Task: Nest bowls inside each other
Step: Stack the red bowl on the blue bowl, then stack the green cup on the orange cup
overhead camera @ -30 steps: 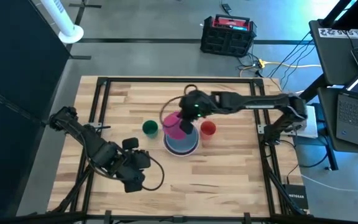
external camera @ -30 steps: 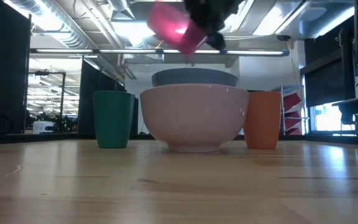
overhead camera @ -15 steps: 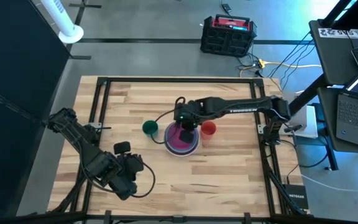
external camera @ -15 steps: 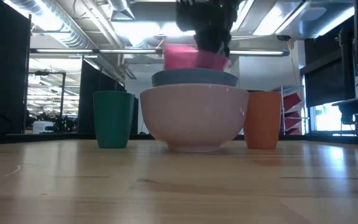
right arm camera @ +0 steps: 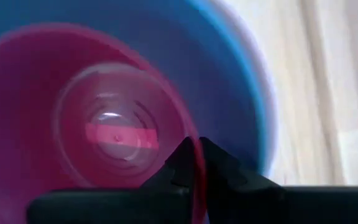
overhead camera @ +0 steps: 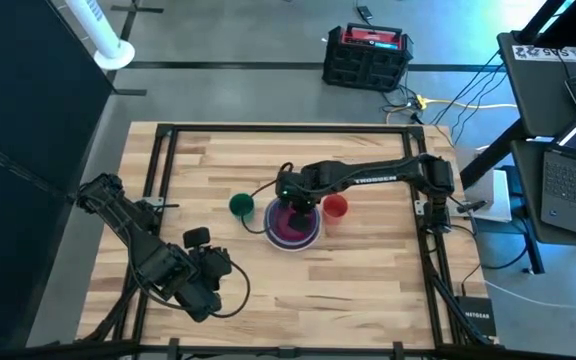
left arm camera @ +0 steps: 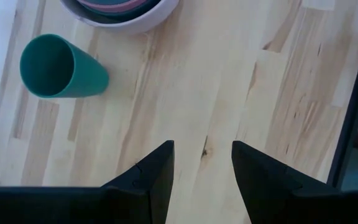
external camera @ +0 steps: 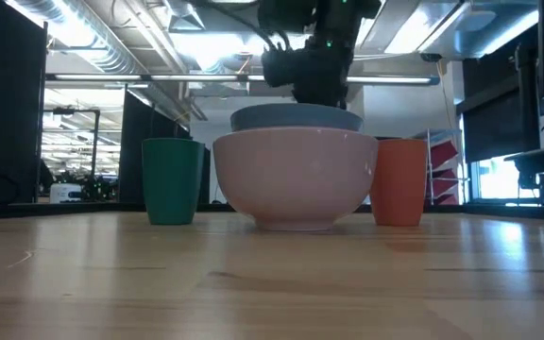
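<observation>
A stack of bowls (overhead camera: 291, 226) stands mid-table, with the pale pink bowl (external camera: 296, 179) outermost and a light blue rim (external camera: 296, 118) above it. The magenta bowl (right arm camera: 104, 130) lies open side up inside a blue bowl (right arm camera: 235, 81); the low view hides it behind the stack's rims. My right gripper (right arm camera: 194, 155) (overhead camera: 299, 199) reaches down into the stack and is shut on the magenta bowl. My left gripper (left arm camera: 202, 149) (overhead camera: 206, 272) hovers open over bare wood at the near left, holding nothing. My right gripper pinches the magenta bowl's rim (right arm camera: 197, 163) between its two fingers, one inside the bowl and one outside. The fingers come from above, pointing steeply down. The bowl sits upright within the blue bowl, sunk below the stack's top rim.
A green cup (overhead camera: 241, 205) (left arm camera: 58, 68) stands just left of the stack and a red cup (overhead camera: 335, 207) (external camera: 399, 181) just right of it. A black frame (overhead camera: 158, 160) runs round the wooden table. Open wood lies toward the near edge.
My right gripper has come down with the magenta bowl, tipping it from a slant to level and sinking it into the stack until the rims hide it in the low view. My left arm has shifted a little toward the table's left edge.
</observation>
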`<action>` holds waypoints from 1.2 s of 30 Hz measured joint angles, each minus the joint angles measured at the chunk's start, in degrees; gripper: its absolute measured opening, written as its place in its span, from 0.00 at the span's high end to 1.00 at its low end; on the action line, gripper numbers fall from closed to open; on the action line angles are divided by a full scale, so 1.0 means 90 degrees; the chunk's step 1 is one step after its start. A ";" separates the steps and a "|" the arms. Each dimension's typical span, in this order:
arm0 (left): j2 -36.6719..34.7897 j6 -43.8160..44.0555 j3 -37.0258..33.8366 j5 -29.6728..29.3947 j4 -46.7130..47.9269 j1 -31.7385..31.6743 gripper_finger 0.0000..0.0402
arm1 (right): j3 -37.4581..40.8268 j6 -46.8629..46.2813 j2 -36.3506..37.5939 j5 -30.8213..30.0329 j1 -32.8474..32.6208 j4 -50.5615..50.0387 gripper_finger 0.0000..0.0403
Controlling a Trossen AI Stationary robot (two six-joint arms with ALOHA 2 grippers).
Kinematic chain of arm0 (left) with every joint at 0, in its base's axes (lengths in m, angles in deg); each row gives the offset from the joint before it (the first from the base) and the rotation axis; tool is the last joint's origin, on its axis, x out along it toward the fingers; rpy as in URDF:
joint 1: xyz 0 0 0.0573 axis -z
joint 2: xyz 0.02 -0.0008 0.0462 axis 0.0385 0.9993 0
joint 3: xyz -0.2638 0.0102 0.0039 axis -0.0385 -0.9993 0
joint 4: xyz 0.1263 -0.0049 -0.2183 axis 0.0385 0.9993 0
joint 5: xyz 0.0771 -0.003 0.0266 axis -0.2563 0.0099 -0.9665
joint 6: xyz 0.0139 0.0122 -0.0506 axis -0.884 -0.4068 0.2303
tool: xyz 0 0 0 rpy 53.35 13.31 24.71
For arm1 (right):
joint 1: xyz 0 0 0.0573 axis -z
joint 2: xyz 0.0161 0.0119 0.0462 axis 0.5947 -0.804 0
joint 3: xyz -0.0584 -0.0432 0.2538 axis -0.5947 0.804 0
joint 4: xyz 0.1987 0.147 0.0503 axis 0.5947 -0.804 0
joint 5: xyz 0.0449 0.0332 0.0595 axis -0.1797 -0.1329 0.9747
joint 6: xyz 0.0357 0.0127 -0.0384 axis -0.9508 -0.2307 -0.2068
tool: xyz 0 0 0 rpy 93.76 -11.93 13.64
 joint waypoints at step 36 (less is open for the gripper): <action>-0.0002 0.0395 0.0002 0.0005 0.0003 0.0041 0.64 | -0.2119 0.0671 -0.0534 0.0235 0.0056 0.1413 0.52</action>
